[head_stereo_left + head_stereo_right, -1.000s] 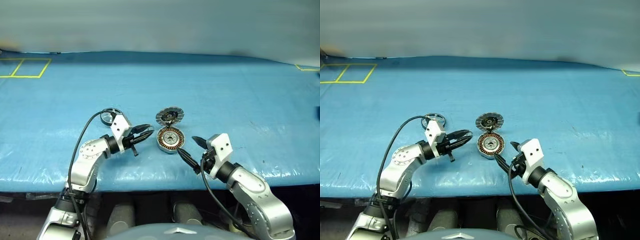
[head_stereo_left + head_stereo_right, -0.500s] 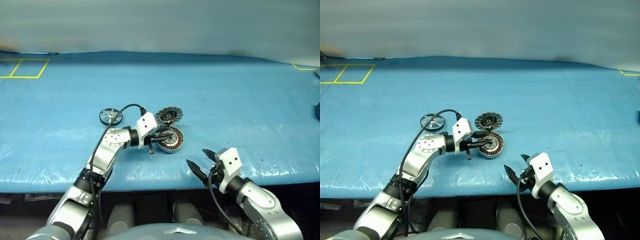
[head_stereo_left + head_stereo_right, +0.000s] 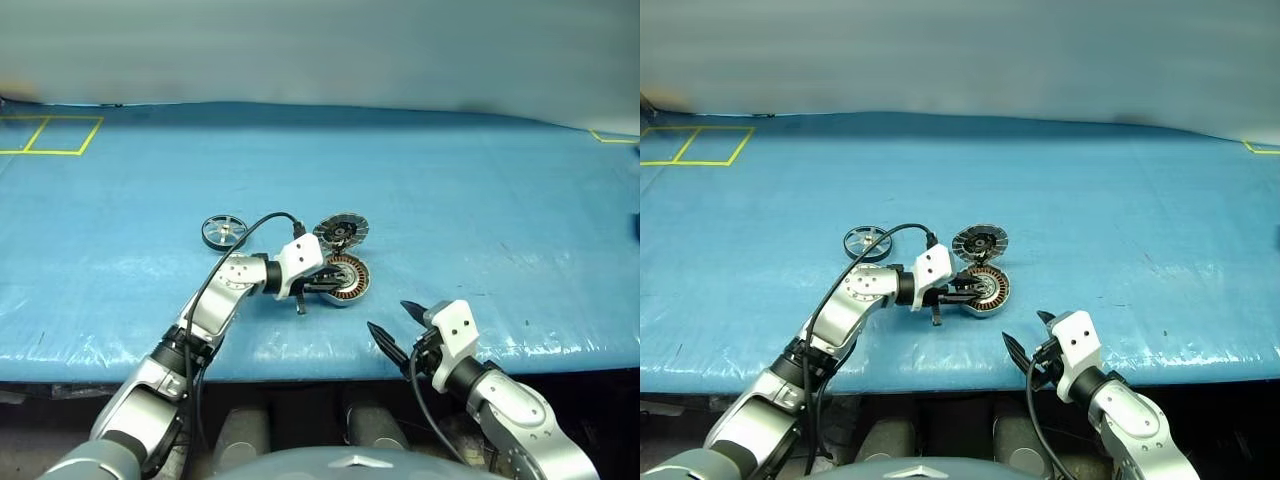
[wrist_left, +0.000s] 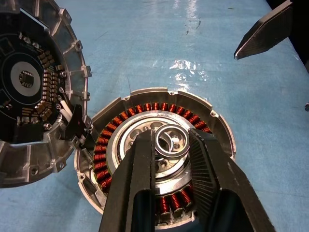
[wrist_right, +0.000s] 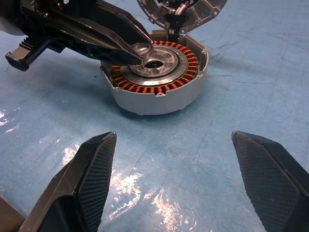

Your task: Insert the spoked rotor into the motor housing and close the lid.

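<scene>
Left tool [image 4: 171, 145] pinches a thin ring [image 4: 172, 140] over the motor housing [image 4: 145, 104].

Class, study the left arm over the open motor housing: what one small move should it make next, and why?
Probably lower the small metal ring onto the silver centre of the motor housing and release it. The left gripper holds the ring just above that centre, the lid lies open beside it, and the spoked rotor waits on the table.

copper-coiled grey motor housing [image 4: 154, 164], blue table cover [image 3: 480, 200]
</scene>
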Controlling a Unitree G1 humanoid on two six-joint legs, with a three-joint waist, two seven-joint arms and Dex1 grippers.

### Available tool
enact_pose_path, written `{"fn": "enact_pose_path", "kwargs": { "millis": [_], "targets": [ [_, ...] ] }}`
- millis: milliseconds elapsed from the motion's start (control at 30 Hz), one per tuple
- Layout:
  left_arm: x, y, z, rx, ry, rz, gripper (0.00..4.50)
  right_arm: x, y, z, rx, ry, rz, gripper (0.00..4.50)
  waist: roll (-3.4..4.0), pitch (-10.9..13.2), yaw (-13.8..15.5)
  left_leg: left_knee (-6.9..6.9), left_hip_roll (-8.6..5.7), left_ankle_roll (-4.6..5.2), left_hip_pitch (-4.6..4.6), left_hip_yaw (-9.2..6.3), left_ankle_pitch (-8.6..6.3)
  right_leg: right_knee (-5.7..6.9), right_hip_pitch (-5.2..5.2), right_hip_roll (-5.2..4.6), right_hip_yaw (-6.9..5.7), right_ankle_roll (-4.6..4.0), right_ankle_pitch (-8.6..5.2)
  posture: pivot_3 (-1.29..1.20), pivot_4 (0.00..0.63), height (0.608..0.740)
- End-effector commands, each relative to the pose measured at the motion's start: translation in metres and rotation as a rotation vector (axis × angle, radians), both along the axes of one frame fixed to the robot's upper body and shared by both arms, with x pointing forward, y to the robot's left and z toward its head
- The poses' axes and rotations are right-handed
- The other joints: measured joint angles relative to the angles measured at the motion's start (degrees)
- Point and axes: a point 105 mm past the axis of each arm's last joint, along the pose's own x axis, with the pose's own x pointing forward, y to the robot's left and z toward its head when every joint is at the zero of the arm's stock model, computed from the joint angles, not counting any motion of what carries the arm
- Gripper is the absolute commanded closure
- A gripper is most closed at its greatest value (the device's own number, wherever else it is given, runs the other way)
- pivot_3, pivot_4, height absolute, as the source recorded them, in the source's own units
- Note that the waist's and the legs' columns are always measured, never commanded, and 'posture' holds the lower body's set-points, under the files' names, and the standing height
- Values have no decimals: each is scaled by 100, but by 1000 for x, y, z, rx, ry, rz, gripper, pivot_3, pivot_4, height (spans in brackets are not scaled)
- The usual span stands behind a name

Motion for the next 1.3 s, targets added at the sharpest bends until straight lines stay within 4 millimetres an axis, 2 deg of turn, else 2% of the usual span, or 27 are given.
{"fn": "enact_pose_path", "kwargs": {
  "millis": [33, 467, 1067, 1300],
  "targets": [
    [1, -3, 4, 4, -17, -9, 3833, 2, 4, 5, -2, -31, 10, 467, 0, 0, 1, 0, 0, 0, 0, -1, 0, 0, 0, 0, 0, 0, 0, 0, 150, 740],
    [11, 1, -3, 17, 32, 94, 3833, 5, 4, 1, -27, -28, 6, 467, 0, 0, 3, 4, 0, 0, 0, -1, 0, 3, 1, 0, -1, 2, 1, 0, 150, 740],
    [10, -6, 0, -7, 30, 78, 3833, 5, 4, -2, -51, -20, 3, 467, 0, 0, 7, 10, -1, 0, 0, -1, 0, 6, 3, 0, -1, 27, 16, 0, 150, 740],
    [8, -5, -8, 23, 43, 75, 3833, 5, 4, -3, -59, -17, 0, 467, 0, -1, 5, 10, 0, 0, 0, -1, 0, 8, 3, 1, -1, 27, 16, 0, 150, 740]
  ]
}}
